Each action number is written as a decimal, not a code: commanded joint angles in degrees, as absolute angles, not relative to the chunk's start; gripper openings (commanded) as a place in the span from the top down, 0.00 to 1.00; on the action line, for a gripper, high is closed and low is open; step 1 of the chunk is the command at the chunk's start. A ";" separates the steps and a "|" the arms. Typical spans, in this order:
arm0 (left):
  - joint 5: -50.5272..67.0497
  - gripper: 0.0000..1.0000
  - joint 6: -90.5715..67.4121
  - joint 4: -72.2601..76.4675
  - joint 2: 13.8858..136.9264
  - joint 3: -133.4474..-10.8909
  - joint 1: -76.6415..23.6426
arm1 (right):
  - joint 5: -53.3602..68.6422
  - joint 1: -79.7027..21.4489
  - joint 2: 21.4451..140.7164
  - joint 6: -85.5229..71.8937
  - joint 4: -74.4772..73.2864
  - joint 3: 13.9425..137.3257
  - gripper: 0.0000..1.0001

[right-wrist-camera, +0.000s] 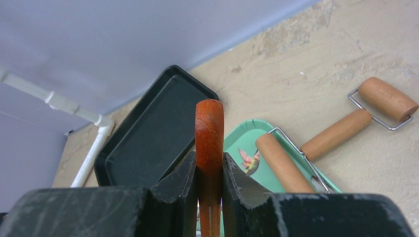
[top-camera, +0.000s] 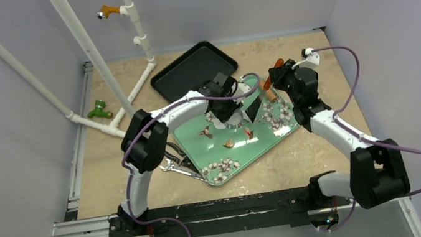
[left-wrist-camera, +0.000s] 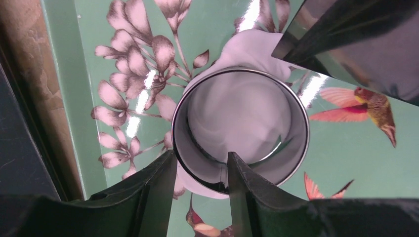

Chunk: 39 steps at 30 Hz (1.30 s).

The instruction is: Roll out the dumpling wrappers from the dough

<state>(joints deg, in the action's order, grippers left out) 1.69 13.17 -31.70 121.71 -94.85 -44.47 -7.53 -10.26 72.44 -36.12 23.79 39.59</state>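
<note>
The dumpling wrapper lies as a thin white round on the green tray, inside the metal ring cutter that stands on it. A lip of spare dough shows past the ring's far side and a sliver shows at its near side. The left end effector hangs directly over the ring's near wall. Its jaws are partly open, one finger outside the ring and one over its inside, and a visible gap suggests nothing is clamped. A shiny metal blade slants in at the far right of the ring, close to the spare dough. The right end effector is closed tight on a reddish wooden handle, probably the handle of that blade. A wooden rolling pin lies with one roller on the tray's far rim and the rest on the table, beside an empty black tray. The step appears to be stamping the round free. To do it well, the ring should be pinched squarely on its wall, pressed flat so the cut closes all round, perhaps with a slight twist, then lifted straight up. The blade can pin the scrap so the disc does not come up or stretch. A tilted lift risks dragging the soft edge.
</note>
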 commanded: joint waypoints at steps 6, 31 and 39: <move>7.52 0.56 17.51 -42.17 119.78 -102.74 -43.86 | -8.22 -10.29 66.60 -29.21 18.60 42.87 1.00; 45.47 0.16 9.49 -27.09 117.66 -120.61 -44.01 | -1.70 -10.88 55.80 -37.09 1.61 50.93 1.00; 40.91 0.12 9.95 -20.53 119.82 -119.79 -45.51 | -0.13 -10.98 54.99 -37.92 0.46 51.66 1.00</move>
<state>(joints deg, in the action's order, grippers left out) 41.56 10.98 -26.79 118.72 -120.09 -45.10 -1.69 -10.61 56.82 -35.94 -0.49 48.64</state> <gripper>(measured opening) 0.903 0.168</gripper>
